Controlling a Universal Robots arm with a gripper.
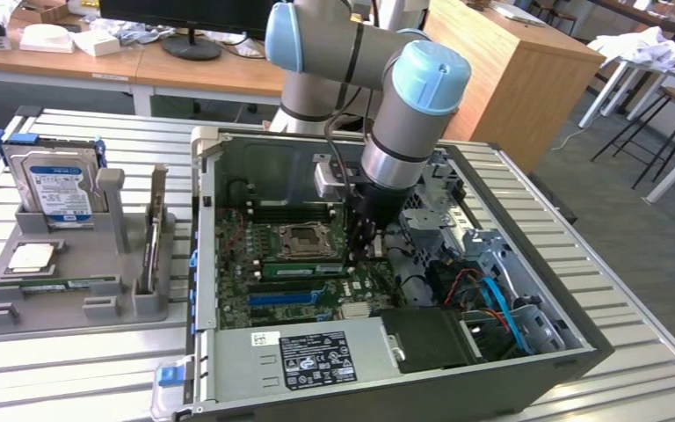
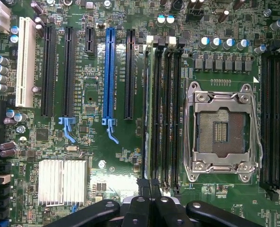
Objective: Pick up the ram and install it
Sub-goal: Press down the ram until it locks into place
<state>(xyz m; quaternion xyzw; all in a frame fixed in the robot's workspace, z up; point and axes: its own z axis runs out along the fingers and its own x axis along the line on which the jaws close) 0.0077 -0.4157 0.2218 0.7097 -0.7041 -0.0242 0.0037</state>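
Note:
The ram (image 2: 149, 109) stands edge-on in the memory slot farthest from the CPU socket (image 2: 222, 127). In the exterior view it is a green stick (image 1: 305, 268) lying across the motherboard just in front of the socket. My gripper (image 2: 149, 182) is shut, its black fingertips pressed together right over one end of the stick. Whether they touch it I cannot tell. In the exterior view the gripper (image 1: 367, 251) points straight down into the open computer case (image 1: 526, 352), at the stick's end on the exterior view's right.
A grey holder (image 1: 32, 308) at the exterior view's left carries a hard drive (image 1: 62, 180) and another green stick (image 1: 56, 283). Black and blue expansion slots (image 2: 109, 71), a heatsink (image 2: 62, 182), cables and a drive cage (image 1: 490, 264) crowd the case.

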